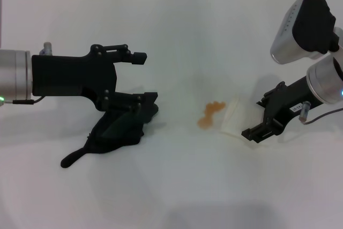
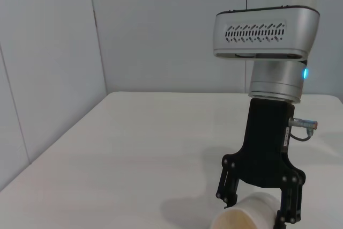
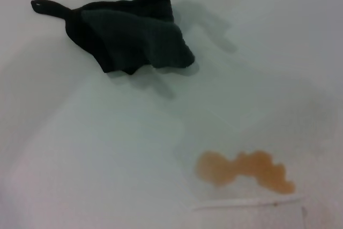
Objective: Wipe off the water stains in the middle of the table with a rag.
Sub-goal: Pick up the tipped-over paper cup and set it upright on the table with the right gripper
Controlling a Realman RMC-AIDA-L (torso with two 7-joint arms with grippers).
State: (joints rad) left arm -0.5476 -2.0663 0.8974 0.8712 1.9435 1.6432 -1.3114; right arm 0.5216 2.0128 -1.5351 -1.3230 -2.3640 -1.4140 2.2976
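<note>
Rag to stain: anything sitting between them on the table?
Nothing. In the head view only bare white table lies between the rag and the water stains; the right wrist view shows the same empty stretch.

Rag (image 1: pixel 115 132): soft black cloth with a dark-green cast, crumpled in a low heap, thin tail-like corner trailing toward 8 o'clock; lying flat on the table (image 1: pixel 177 197), well out at 9 o'clock from the puddle.

Water stains (image 1: pixel 210 114): small orange-brown puddle, wavy-edged, lobed, running from 1 o'clock to 7 o'clock, near mid-table, far smaller than the rag, unwiped.

Table: broad, plain white, smooth, flat.
</note>
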